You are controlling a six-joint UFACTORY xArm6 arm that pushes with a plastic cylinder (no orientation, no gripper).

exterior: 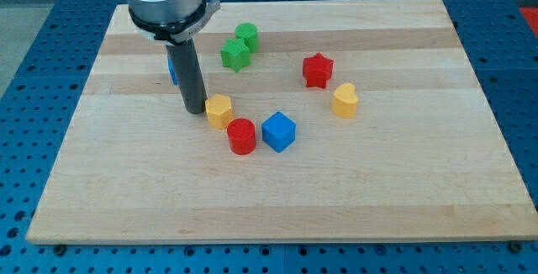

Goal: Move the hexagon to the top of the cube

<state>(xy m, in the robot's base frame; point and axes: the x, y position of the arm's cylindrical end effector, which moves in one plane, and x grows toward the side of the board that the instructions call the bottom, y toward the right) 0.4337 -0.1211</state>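
Writing or logos, none readable anywhere. No pincer on this rig, just a rod, so my tip holds nothing; it sits just left of the yellow hexagon, about touching. Blue cube is to the hexagon's lower right, with the red cylinder between them. Some blue block is mostly hidden behind the rod, shape unclear. Arm's upper part is cut off at the view's top. Wooden board underneath.

Lab: blue perforated bench, wooden board
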